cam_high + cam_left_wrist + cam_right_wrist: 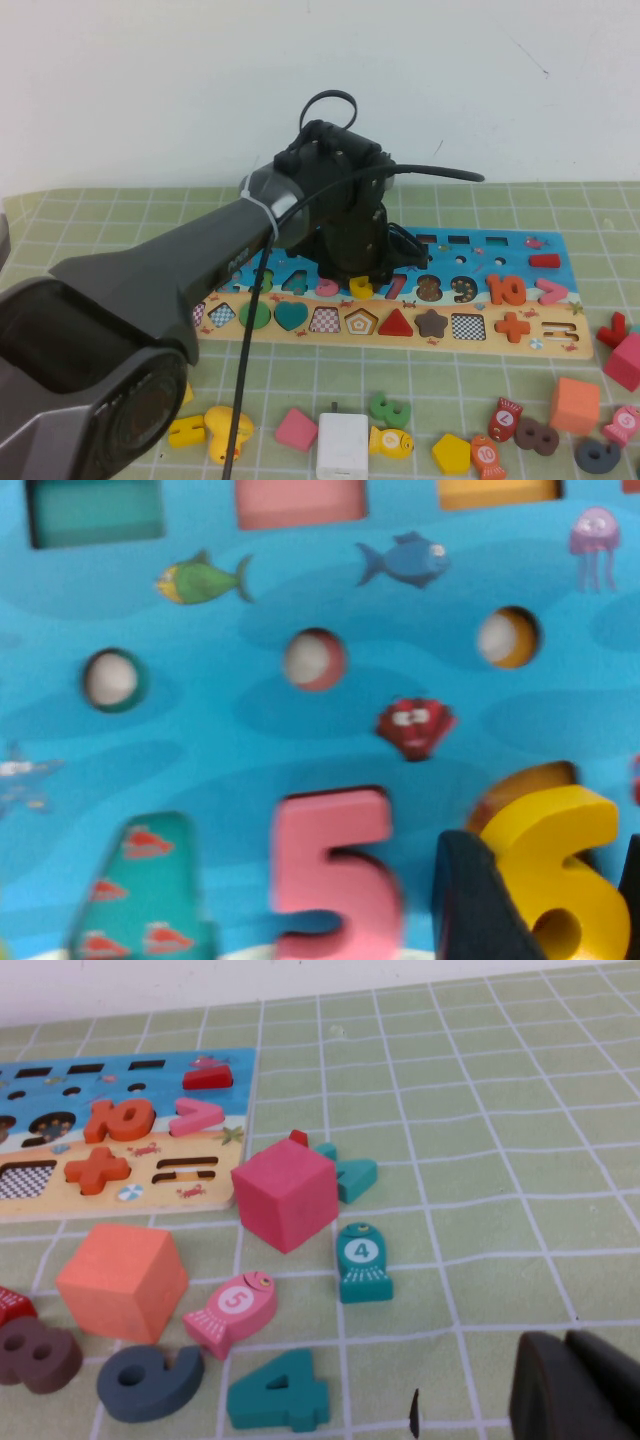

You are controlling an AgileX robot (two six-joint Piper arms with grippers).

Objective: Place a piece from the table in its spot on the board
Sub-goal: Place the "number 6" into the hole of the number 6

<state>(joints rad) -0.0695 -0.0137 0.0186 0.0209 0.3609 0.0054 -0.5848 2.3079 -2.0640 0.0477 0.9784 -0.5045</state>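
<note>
My left gripper point(358, 272) hangs low over the blue part of the board point(560, 345) and is shut on the yellow numeral 6 point(361, 287). In the left wrist view the 6 point(555, 865) sits tilted between the dark fingers point(480, 905), right over a brown cut-out point(530, 778) next to the pink 5 point(335, 865); one end looks raised off the board point(250, 740). My right gripper point(575, 1390) is shut and empty, well above the green grid table point(480, 1110), to the right of the board point(215, 1110). It is not in the high view.
Loose pieces lie along the table's front: a yellow duck point(215, 425), pink tile point(296, 428), white block point(343, 445), green 3 point(390, 410) and orange cube point(574, 403). Near my right gripper lie a magenta cube point(285, 1193), teal fish point(362, 1263) and teal 4 point(280, 1392).
</note>
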